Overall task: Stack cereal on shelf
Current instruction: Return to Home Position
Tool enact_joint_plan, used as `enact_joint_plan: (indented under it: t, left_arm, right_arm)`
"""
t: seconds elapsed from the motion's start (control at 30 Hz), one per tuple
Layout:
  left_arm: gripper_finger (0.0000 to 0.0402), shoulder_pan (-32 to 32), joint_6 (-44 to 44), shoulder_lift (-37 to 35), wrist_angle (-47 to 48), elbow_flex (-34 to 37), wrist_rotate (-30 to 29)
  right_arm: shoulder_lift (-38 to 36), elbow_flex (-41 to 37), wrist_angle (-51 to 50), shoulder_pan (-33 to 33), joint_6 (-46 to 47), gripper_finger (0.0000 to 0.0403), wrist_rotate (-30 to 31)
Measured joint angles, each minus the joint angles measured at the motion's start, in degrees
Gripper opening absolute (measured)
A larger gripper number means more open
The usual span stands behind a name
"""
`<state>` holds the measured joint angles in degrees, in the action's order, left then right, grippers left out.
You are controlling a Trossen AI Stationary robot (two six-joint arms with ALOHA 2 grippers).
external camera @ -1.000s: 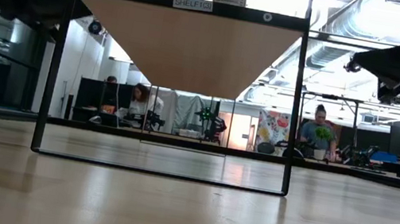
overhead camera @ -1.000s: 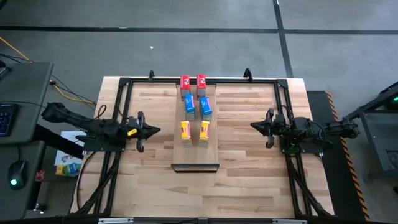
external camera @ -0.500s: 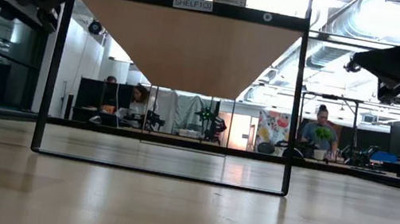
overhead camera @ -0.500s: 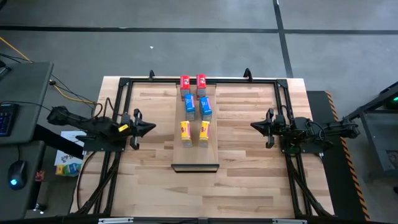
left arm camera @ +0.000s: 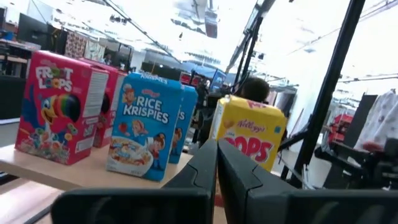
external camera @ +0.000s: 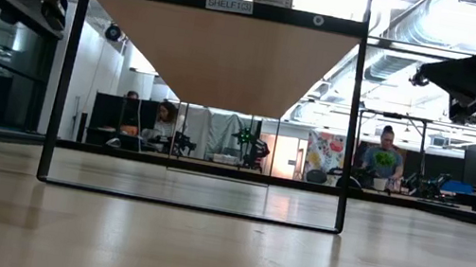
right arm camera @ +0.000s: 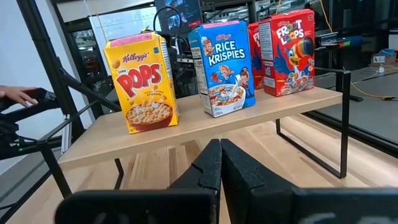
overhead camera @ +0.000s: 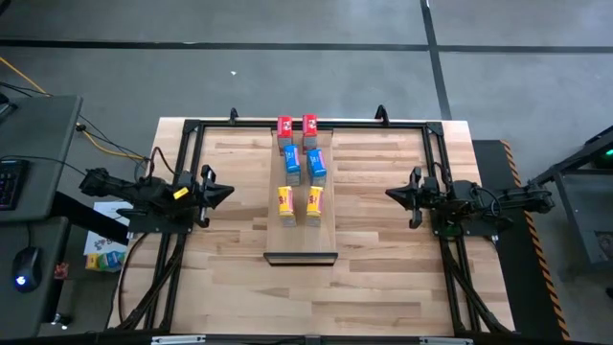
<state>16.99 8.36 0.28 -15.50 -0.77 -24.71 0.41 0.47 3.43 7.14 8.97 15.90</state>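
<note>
Drawn back toward the table's left edge since a second ago, the left gripper (overhead camera: pixel 227 192) hangs with its fingers pressed together, holding nothing. Opposite it, the right gripper (overhead camera: pixel 390 194) has not shifted and is likewise clenched and empty. Six cereal boxes stand upright on the shelf (overhead camera: pixel 301 240) in three pairs. Two red Froot Loops boxes (overhead camera: pixel 284 126) are at the end away from the dark lip (overhead camera: pixel 301 258). Two blue Rice Krispies boxes (overhead camera: pixel 292 160) are in the middle, and two yellow Pops boxes (overhead camera: pixel 285 200) stand nearest the lip.

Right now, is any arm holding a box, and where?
Nothing is held. Jaws on the left arm and right arm are shut, empty; the six cereal boxes stand on the shelf.
</note>
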Motion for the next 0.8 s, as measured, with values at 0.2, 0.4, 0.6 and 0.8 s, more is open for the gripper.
enact_joint_plan:
  t: [0.2, 0.4, 0.6, 0.8]
  left_arm:
    - [0.0005, 0.0, 0.0, 0.0, 1.1, 0.1, 0.1]
    - [0.0005, 0.0, 0.0, -0.1, 1.6, 0.1, 0.0]
    - [0.0005, 0.0, 0.0, 0.4, 2.1, 0.1, 0.1]
    - [0.0005, -3.1, 0.0, -0.1, 3.4, 0.1, 1.1]
  right_arm:
    - [0.0, 0.0, 0.0, 0.0, 0.0, 0.0, 0.0]
    - [0.0, 0.0, 0.0, 0.0, 0.0, 0.0, 0.0]
    - [0.0, 0.0, 0.0, 0.0, 0.0, 0.0, 0.0]
    - [0.0, 0.0, 0.0, 0.0, 0.0, 0.0, 0.0]
